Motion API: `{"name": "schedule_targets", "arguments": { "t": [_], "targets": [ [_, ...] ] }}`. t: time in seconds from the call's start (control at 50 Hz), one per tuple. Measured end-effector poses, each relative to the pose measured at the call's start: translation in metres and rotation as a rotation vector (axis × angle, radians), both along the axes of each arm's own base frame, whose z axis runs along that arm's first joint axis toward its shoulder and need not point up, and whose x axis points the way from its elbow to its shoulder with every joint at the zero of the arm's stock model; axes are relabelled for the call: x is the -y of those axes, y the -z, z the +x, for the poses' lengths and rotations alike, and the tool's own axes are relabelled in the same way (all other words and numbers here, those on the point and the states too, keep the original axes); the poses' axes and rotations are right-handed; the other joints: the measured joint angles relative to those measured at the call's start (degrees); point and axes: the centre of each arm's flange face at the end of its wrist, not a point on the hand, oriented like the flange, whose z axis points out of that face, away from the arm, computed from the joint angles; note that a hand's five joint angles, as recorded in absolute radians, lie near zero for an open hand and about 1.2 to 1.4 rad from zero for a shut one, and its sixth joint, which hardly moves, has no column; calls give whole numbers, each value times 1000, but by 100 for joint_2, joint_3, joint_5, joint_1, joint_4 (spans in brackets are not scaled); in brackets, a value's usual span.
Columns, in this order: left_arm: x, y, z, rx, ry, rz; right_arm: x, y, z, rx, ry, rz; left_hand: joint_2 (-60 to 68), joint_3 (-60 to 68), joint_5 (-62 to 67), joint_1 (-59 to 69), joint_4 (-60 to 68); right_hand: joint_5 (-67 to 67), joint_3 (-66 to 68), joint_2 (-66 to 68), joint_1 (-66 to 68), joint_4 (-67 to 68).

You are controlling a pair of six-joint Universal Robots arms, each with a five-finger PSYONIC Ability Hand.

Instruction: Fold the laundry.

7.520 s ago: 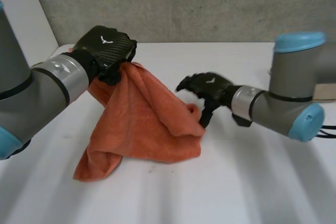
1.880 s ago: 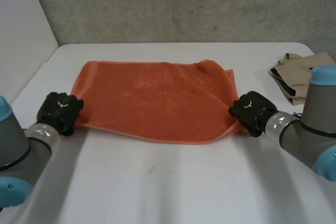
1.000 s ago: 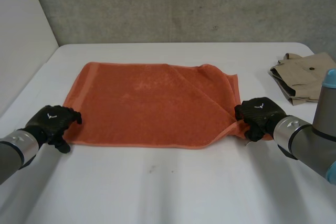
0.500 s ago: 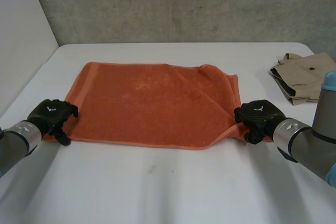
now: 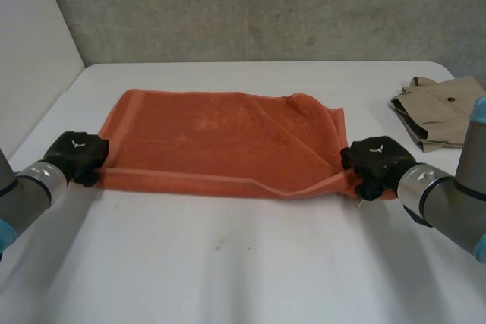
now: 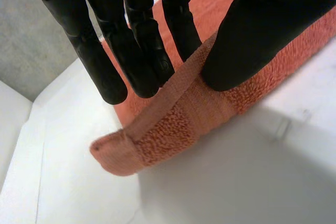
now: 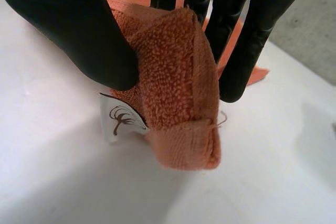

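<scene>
L hand (image 5: 76,157) pinches the orange towel (image 5: 220,138) at its near-left corner, thumb vs fingers. R hand (image 5: 377,163) pinches the near-right corner. Towel is spread across mid-table (image 5: 243,271). Beige garment (image 5: 440,108) sits at the right edge.

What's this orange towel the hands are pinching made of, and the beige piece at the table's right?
The orange towel looks like cotton terry with a matte, fuzzy finish: looped pile and a flat woven hem band show in both wrist views. The beige garment is probably a thin, smooth woven cloth, judging by its crisp creases and small dark button; its fibre can't be told.
</scene>
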Motion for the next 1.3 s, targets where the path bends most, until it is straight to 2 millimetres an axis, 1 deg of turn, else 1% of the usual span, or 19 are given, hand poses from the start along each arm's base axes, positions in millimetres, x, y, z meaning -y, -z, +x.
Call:
{"name": "schedule_targets", "arguments": {
  "t": [0.14, 0.3, 0.36, 0.48, 0.54, 0.66, 0.68, 0.7, 0.72, 0.74, 0.78, 0.92, 0.96, 0.98, 1.02, 1.08, 1.18, 1.24, 1.3],
  "targets": [
    [-15, -43, -4, 1, 7, -93, 1, -30, 0, -2, -1, -68, 0, 0, 0, 0, 0, 0, 0, 0, 0, 0],
    [-57, -148, -4, -31, -4, -374, -9, -112, -3, -10, -15, -252, 0, 0, 0, 0, 5, 0, 0, 0, 0, 0],
    [-74, -180, -5, -69, -7, -466, -17, -157, -6, -7, -17, -360, 3, 11, 0, 0, 23, 0, 0, 0, 0, 0],
    [-97, -220, -5, -164, -7, -576, -30, -205, -10, -23, -20, -455, 20, 25, 0, 0, 24, 0, 0, 0, 0, 0],
    [-98, -222, -5, -184, -7, -575, -30, -207, -11, -40, -22, -454, 20, 25, 0, 0, 24, 0, 0, 0, 0, 0],
    [-75, -190, -13, -209, 1, -447, -5, -175, -9, -195, -39, -374, 20, 26, 0, 0, 26, 0, 0, 0, 0, 1],
    [-65, -176, -18, -204, 3, -399, 4, -162, -8, -241, -40, -350, 21, 26, 0, 0, 26, 0, 0, 0, 0, 1],
    [-65, -176, -18, -204, 3, -399, 4, -162, -8, -241, -40, -350, 21, 26, 0, 0, 26, 0, 0, 0, 0, 1],
    [-53, -158, -24, -190, 1, -347, 6, -159, -8, -251, -39, -344, 21, 26, 0, 0, 26, 0, 0, 0, 0, 1],
    [-45, -147, -28, -176, -3, -317, 21, -139, -7, -310, -31, -312, 21, 26, 0, 0, 26, 0, 0, 0, 0, 1],
    [-30, -129, -35, -141, -14, -281, 34, -124, -5, -345, -21, -297, 21, 26, 0, 0, 26, 0, 0, 0, 0, 1],
    [10, -117, -56, -57, -29, -322, 67, -117, 11, -332, 13, -416, 21, 27, 0, 0, 27, 0, 0, 0, 0, 1],
    [35, -146, -75, -68, -39, -463, 94, -141, 25, -255, 68, -649, 21, 28, 0, -3, 27, 0, 0, 0, 0, 1],
    [35, -146, -75, -68, -39, -463, 94, -141, 25, -255, 68, -649, 21, 28, 0, -3, 27, 0, 0, 0, 0, 1],
    [47, -187, -85, -124, -64, -610, 107, -174, 34, -168, 122, -863, 21, 28, 0, -3, 27, 0, 0, 0, 0, 1],
    [51, -237, -88, -218, -107, -772, 108, -212, 39, -71, 171, -1068, 21, 29, 0, -3, 27, 0, 0, 0, 0, 1],
    [39, -296, -82, -357, -150, -954, 99, -245, 40, 16, 199, -1219, 22, 29, 0, -3, 27, 24, 0, 0, 0, 1],
    [29, -307, -78, -395, -158, -984, 94, -243, 40, 19, 190, -1206, 21, 29, 0, -3, 27, 82, 0, 0, 0, 1],
    [23, -294, -75, -386, -161, -941, 92, -230, 39, -2, 171, -1154, 22, 29, 0, -3, 27, 93, 0, 0, 0, 1]
  ]
}}
